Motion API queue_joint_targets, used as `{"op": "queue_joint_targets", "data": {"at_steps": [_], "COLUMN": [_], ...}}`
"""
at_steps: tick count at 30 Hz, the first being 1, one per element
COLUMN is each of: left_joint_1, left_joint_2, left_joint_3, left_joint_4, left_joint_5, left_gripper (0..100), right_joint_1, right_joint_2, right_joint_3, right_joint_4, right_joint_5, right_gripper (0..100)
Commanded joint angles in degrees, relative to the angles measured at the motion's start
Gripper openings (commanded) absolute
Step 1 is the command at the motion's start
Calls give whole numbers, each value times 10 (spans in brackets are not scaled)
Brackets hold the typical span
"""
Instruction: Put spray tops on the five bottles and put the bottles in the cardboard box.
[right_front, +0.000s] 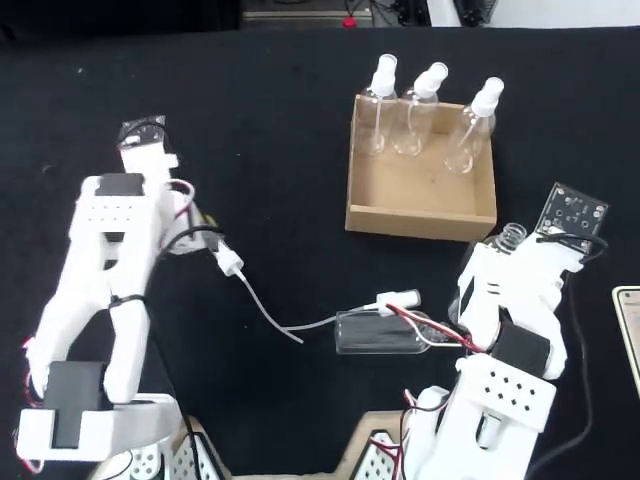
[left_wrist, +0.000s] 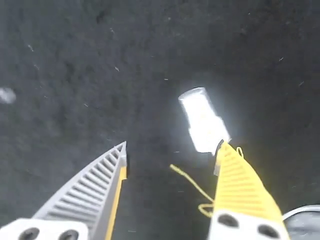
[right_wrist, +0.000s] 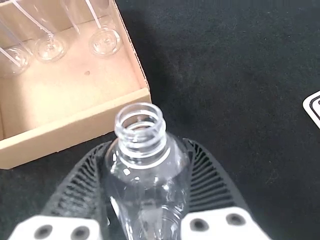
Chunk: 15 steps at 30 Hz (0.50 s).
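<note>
right jaws clasp uncapped bottle (right_wrist: 140, 150), box (right_wrist: 75, 126) near

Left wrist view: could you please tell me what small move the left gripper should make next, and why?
Probably nudge the open left gripper sideways until the white plastic spray top sits between its fingers. It lies on the black table beside the yellow fingertip, off-centre, while the right gripper holds the clear uncapped plastic bottle awaiting it.
</note>
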Motion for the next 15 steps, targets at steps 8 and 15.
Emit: {"op": "queue_joint_targets", "data": {"at_steps": [8,15], "left_joint_1": [78,41], "left_joint_2": [-18,36], "left_joint_3": [94,132], "left_joint_4": [-144,-207], "left_joint_5": [198,233], "left_gripper": [279,279], "right_joint_1": [6,6], "right_joint_2": [-11,-11], "right_joint_3": [-3,-3], "right_joint_4": [-15,-15], "right_joint_5": [-1,-1], "right_gripper": [18,18]}}
